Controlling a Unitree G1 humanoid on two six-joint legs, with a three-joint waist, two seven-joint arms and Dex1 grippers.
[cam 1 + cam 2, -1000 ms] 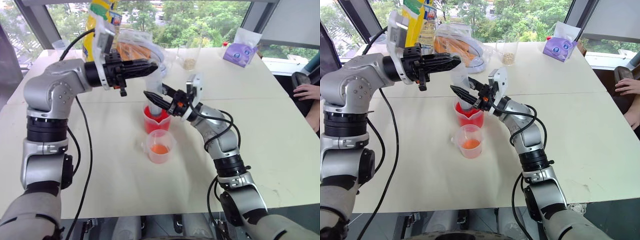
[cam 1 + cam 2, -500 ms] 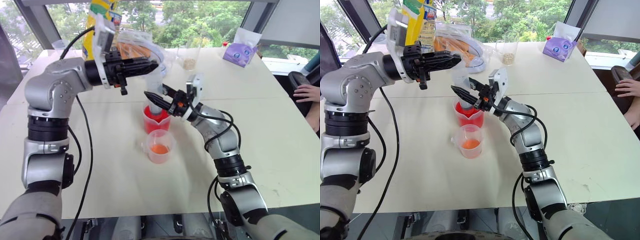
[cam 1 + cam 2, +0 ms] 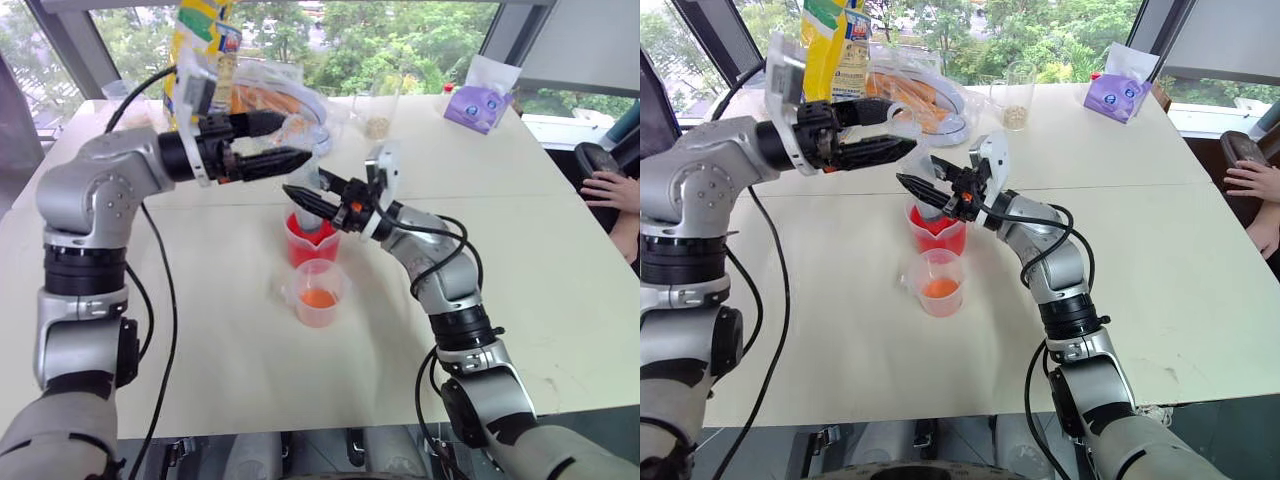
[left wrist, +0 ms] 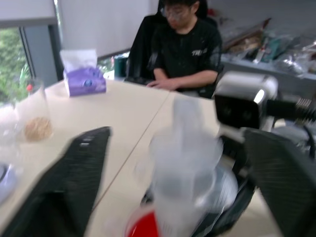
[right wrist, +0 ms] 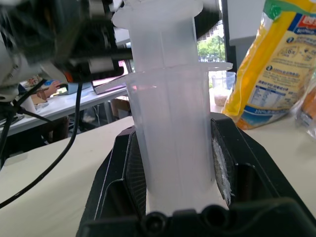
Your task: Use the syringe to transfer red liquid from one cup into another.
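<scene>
The syringe [image 5: 170, 133], clear and thick, stands upright with its lower end in the taller vivid-red cup [image 3: 312, 242], which holds red liquid. My right gripper [image 3: 297, 193] is shut on the syringe barrel, a pad [image 5: 223, 168] pressed to each side. My left gripper [image 3: 298, 137] is open and points level toward the plunger top. In the left wrist view the plunger [image 4: 185, 168] stands between its spread fingers [image 4: 74, 187] without touching either. Just in front of the tall cup sits the shorter pale cup [image 3: 320, 293] with orange-red liquid at its base.
At the table's back are a yellow bag [image 3: 205, 30], a clear bag of orange food [image 3: 285, 100], a glass with grains [image 3: 378, 112] and a purple tissue pack [image 3: 478, 102]. A person's hand [image 3: 612, 190] rests at the right edge. A person [image 4: 187, 49] sits beyond the table.
My left gripper, shut at the plunger top before, has opened wide and shifted slightly left and down. The right gripper, syringe and cups have stayed put.
</scene>
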